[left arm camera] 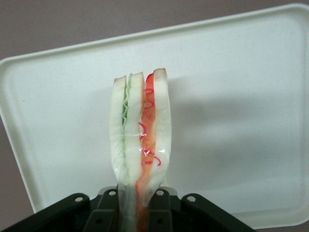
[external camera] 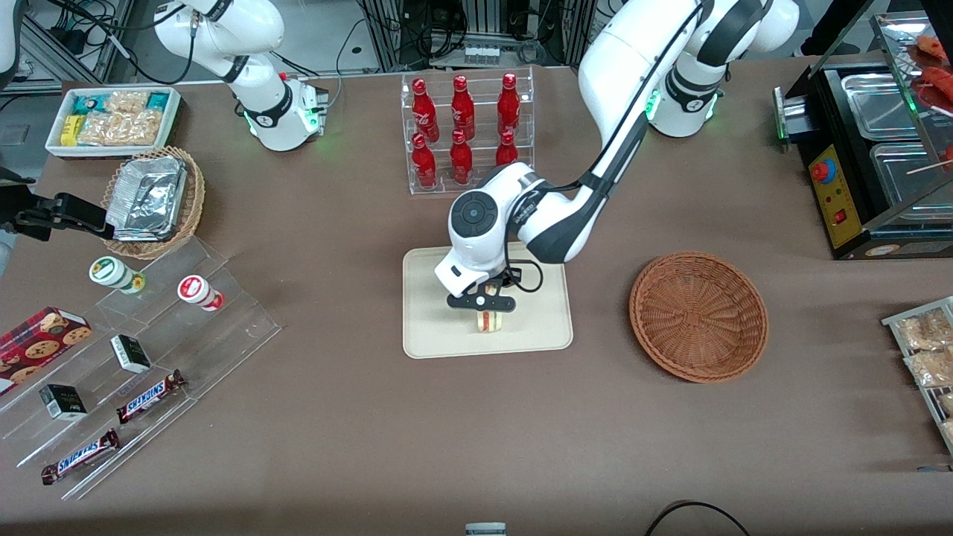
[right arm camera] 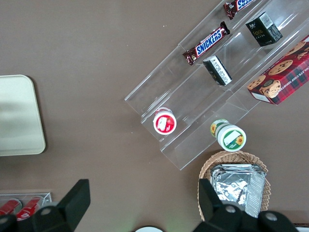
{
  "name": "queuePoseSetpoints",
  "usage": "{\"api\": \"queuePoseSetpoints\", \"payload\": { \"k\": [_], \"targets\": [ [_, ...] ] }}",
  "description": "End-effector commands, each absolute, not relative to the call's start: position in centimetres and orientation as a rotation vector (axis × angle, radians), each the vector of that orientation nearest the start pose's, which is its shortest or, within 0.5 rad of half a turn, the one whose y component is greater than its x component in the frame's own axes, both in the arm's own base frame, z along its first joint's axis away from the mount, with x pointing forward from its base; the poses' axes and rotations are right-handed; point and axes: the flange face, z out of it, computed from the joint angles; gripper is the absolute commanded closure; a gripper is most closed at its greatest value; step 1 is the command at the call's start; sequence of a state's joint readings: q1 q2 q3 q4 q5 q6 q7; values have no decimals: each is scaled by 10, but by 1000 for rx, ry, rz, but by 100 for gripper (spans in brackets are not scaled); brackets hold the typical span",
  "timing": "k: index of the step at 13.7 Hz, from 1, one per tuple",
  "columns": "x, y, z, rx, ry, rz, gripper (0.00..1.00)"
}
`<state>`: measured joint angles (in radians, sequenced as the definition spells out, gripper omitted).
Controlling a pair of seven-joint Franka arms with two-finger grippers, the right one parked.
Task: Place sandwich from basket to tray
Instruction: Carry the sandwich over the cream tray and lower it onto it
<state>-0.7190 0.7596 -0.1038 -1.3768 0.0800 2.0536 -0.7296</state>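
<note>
White glossy arm with dark grey joint bands, green-lit base ring, black cable looping by the black hand (external camera: pixel 488 304).

Brown tabletop (external camera: pixel 335 417); steel cable-strung racks (external camera: pixel 476 30) at its farthest edge — evenly lit.

Gripper (left arm camera: pixel 140 212) clamped on upright sandwich (left arm camera: pixel 141 135), red and green filling showing, above cream tray (left arm camera: pixel 241 96), brown table (left arm camera: pixel 72 24)
</note>
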Motion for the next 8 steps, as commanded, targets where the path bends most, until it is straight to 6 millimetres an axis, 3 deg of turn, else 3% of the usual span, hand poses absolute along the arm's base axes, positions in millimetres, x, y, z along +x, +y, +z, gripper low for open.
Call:
{"api": "queuePoseSetpoints", "payload": {
  "k": [1, 6, 7, 8],
  "targets": [
    [503, -530, 236, -3064, 188, 73, 100],
    [496, -532, 212, -3051, 137, 102, 100],
    [496, -532, 212, -3052, 118, 101, 74],
    [497, -532, 213, -3048, 108, 95, 12]
  ]
}}
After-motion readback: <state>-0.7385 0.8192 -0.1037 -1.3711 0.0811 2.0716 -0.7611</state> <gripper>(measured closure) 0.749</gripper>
